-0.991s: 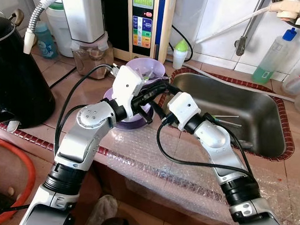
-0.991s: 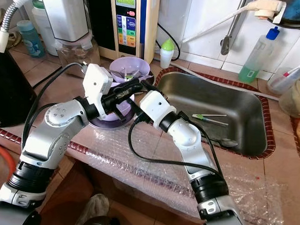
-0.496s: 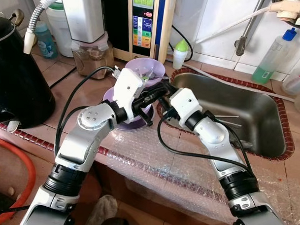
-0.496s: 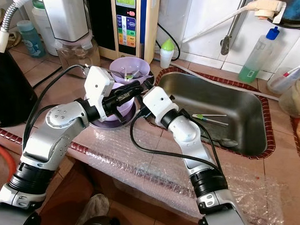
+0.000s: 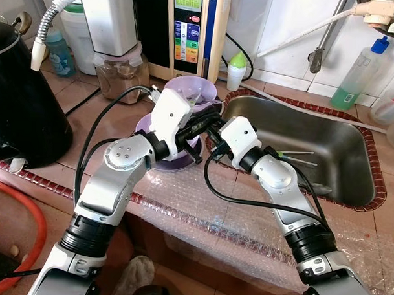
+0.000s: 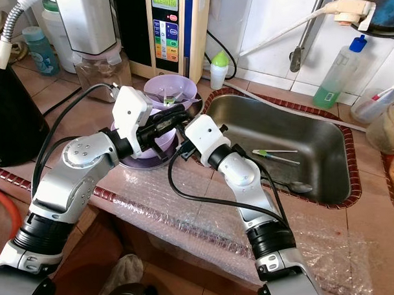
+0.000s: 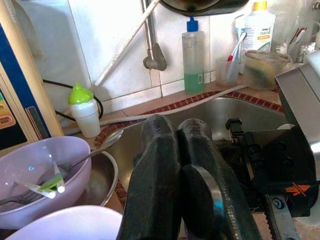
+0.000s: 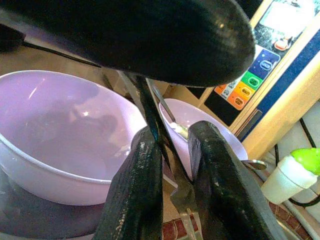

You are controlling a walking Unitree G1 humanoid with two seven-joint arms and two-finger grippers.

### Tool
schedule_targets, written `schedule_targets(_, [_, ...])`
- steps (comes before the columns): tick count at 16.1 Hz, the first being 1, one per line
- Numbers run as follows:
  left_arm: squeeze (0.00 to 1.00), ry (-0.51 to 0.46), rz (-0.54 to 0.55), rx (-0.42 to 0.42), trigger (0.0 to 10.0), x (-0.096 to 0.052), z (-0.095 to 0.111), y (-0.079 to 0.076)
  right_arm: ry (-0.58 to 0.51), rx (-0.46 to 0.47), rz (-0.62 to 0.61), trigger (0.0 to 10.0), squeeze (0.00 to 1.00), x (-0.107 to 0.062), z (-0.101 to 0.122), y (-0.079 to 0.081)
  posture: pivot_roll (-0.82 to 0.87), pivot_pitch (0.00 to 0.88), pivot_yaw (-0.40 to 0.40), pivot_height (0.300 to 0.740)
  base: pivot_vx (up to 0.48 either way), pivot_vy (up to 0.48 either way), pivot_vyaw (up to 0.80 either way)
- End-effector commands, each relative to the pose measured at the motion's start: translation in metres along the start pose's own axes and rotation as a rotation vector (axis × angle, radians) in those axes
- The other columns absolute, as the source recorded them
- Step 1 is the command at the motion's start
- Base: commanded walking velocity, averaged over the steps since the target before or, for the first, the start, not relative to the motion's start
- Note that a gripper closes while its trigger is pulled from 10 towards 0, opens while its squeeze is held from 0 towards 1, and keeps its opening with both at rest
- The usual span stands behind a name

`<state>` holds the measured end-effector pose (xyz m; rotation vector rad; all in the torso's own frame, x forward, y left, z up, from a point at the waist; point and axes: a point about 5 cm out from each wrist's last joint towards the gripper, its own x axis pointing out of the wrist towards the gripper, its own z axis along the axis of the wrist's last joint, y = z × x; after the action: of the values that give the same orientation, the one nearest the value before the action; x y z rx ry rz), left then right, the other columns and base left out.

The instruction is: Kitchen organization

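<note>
Two lilac bowls stand on the tiled counter left of the sink. The near bowl (image 5: 148,128) is empty. The far bowl (image 5: 189,92) holds a fork and a green-handled utensil (image 7: 50,182). My left gripper (image 5: 208,119) hovers over the near bowl's right rim, fingers shut on the metal utensil that my right gripper also holds. My right gripper (image 8: 172,145) sits just below it at that rim, between bowl and sink, shut on a thin dark utensil handle (image 8: 155,125). A spoon (image 7: 110,140) leans in the far bowl, its end sticking out over a steel dish.
The steel sink (image 5: 339,159) to the right holds a green-handled utensil (image 5: 294,154) and a spoon (image 5: 318,188). A black kettle (image 5: 24,102) stands at the left and a water appliance (image 5: 188,31) behind the bowls. Bubble wrap (image 5: 207,212) covers the front edge.
My right gripper has barely moved, still by the bowls and under the left gripper's fingers. The left arm has barely shifted.
</note>
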<state>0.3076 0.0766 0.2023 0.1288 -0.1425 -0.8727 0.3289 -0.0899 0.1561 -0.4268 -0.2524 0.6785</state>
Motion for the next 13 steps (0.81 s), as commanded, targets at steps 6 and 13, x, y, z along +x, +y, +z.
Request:
schedule_targets(6, [0.0, 0.006, -0.001, -0.001, 10.0, -0.002, -0.004, -0.002, 0.026, 0.056, -0.13, 0.0, 0.0, -0.005, -0.005, -0.025, 0.06, 0.0, 0.02, 0.74, 0.0, 0.0, 0.0])
schedule_targets(13, [1.0, 0.013, -0.01, -0.003, 10.0, -0.002, -0.011, -0.01, 0.091, 0.015, -0.234, 0.0, 0.0, -0.009, -0.014, -0.042, 0.06, 0.0, 0.02, 0.74, 0.0, 0.0, 0.0])
